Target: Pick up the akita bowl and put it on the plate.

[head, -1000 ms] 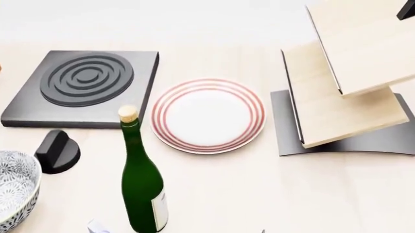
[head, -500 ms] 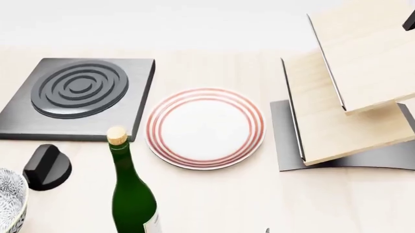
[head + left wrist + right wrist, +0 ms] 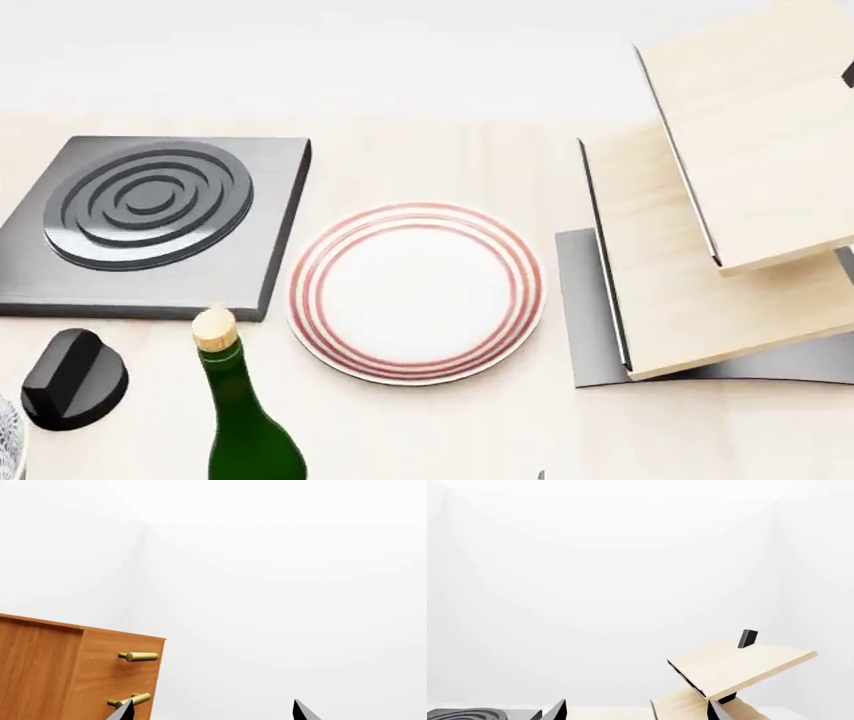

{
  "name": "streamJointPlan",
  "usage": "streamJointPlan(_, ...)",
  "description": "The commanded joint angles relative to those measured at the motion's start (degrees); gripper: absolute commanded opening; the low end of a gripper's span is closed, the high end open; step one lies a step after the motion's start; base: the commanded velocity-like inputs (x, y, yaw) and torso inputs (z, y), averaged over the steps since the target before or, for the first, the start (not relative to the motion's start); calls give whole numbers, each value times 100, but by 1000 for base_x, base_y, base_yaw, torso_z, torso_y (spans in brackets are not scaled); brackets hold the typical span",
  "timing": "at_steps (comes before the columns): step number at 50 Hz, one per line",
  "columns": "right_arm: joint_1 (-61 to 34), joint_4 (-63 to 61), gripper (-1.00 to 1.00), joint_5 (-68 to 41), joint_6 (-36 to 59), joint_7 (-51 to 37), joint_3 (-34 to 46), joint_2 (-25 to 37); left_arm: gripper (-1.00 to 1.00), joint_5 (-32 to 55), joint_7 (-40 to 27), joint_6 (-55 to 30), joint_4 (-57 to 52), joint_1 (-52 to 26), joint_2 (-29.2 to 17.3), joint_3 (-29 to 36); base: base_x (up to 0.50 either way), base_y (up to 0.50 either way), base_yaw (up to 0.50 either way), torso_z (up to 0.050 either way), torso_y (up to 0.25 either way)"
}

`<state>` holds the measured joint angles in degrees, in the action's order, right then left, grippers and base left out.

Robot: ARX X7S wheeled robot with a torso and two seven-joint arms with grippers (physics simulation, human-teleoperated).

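We count one plate (image 3: 415, 291), one square burner (image 3: 150, 222), one black knob (image 3: 72, 378) and one green bottle (image 3: 244, 432) on the desk (image 3: 454, 440). At the frame's right stands one two-tiered wooden shelf (image 3: 721, 215). At lower left, one bowl edge (image 3: 8, 455) barely shows.

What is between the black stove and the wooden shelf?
The plate lies between the stove and the wooden shelf, flat on the table; the head view shows this.

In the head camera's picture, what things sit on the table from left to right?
Black knob → dark square burner → green bottle → plate → tiered wooden shelf stand.
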<state>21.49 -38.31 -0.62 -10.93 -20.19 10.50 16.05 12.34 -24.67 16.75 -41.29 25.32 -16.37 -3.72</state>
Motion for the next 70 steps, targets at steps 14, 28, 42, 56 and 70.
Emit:
streamJointPlan(14,-17,8,100,31,18,-66,76,51,100,-25,-33,42,51,-1,-40,66,132,-15,0,0,0)
streamJointPlan(28,-35,-38,100,41,55,-103,100,89,100,-21,-67,17,-21,1,-81,83,131,-15,0,0,0)
streamJointPlan(42,-20,2,100,42,5,-138,144,117,100,-7,-83,68,20,16,-100,106,131,-14,0,0,0)
streamJointPlan(56,-23,-9,100,54,16,-176,170,149,100,-24,-99,90,39,19,-122,143,130,-14,0,0,1)
streamJointPlan(70,-40,-77,100,72,65,-211,193,182,100,-35,-140,30,-27,-9,-159,165,134,-15,0,0,0)
